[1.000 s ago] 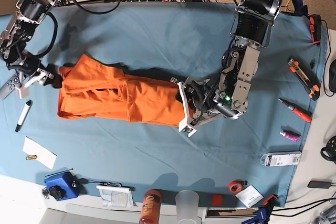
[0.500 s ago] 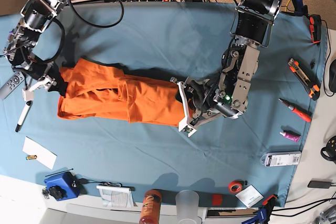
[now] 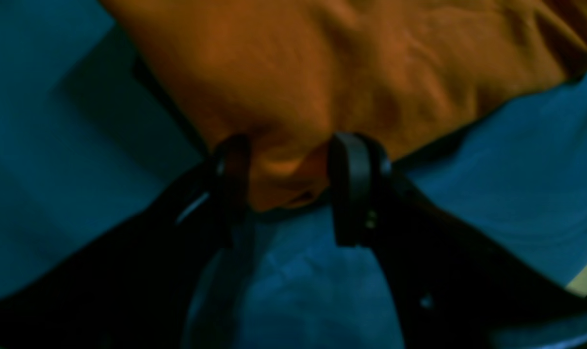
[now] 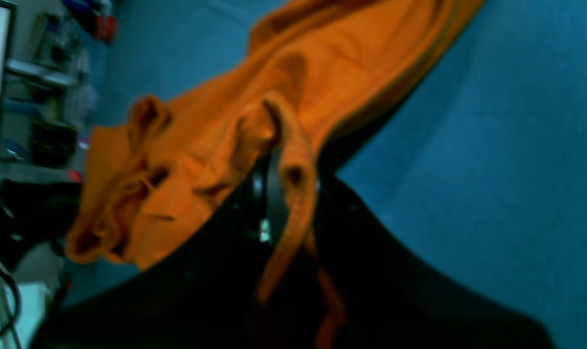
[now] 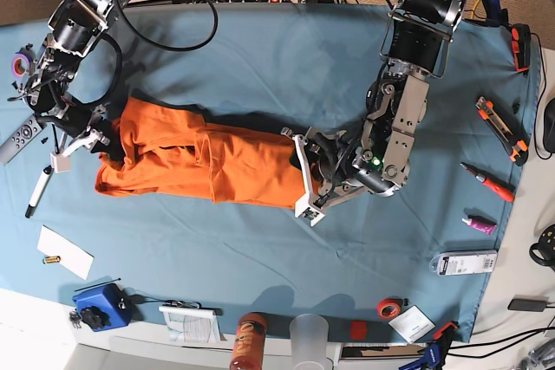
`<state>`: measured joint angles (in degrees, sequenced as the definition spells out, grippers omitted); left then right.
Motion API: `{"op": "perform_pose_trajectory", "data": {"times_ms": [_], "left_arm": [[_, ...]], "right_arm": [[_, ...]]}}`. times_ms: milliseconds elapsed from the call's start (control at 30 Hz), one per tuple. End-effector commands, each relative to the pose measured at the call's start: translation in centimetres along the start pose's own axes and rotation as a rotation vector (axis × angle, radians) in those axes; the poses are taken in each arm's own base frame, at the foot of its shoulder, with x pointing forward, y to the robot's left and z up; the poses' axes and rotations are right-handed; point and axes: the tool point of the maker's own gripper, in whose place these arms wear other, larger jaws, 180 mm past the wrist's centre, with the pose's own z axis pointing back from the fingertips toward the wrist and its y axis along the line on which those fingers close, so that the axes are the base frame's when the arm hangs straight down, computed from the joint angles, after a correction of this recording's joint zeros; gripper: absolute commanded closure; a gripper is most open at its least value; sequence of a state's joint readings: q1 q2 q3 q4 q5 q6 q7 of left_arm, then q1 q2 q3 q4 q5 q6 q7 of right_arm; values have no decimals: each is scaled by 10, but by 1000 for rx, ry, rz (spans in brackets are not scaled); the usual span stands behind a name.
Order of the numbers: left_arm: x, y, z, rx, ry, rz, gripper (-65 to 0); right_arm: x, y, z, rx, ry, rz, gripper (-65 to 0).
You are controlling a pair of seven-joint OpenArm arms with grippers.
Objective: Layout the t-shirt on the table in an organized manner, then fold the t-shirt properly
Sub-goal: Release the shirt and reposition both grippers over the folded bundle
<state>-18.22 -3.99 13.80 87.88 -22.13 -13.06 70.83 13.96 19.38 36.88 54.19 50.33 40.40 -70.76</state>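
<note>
The orange t-shirt lies in a long crumpled strip across the middle left of the teal table. My right gripper is at the shirt's left end. In the right wrist view that gripper is shut on a fold of the t-shirt, which hangs slightly above the table. My left gripper is at the shirt's right end. In the left wrist view it stands open, its fingers straddling a bunched edge of the t-shirt on the table.
A marker, a remote and a paper slip lie at the left edge. A blue box, an orange-capped bottle and a cup stand along the front. A cutter and a red pen lie at the right.
My right gripper has moved from beside the shirt's left end onto it and shut on the cloth, bunching that end. The left arm has not moved.
</note>
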Motion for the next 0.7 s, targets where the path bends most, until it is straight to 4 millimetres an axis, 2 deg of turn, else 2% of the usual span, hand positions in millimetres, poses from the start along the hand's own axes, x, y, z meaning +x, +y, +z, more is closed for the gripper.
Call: {"op": "perform_pose_trajectory", "data": {"times_ms": [0, 67, 200, 300, 433, 533, 667], "left_arm": [[18, -1, 7, -2, -51, -13, -279], [17, -4, 7, -17, -42, -8, -279], [19, -12, 10, -51, -62, -4, -279], [24, -16, 20, -47, -106, -14, -279], [23, -8, 40, 1, -182, 19, -279], [11, 5, 51, 19, -227, 102, -279], [-8, 18, 58, 0, -248, 209, -279]], "right_arm": [[6, -2, 6, -33, 17, 38, 0], [21, -3, 17, -95, 9, 126, 0], [67, 7, 50, -232, -62, 337, 0], [94, 27, 71, -297, -125, 469, 0], [112, 54, 85, -370, -178, 594, 0], [111, 76, 79, -410, -163, 679, 0], [97, 104, 46, -418, -85, 799, 0]]}}
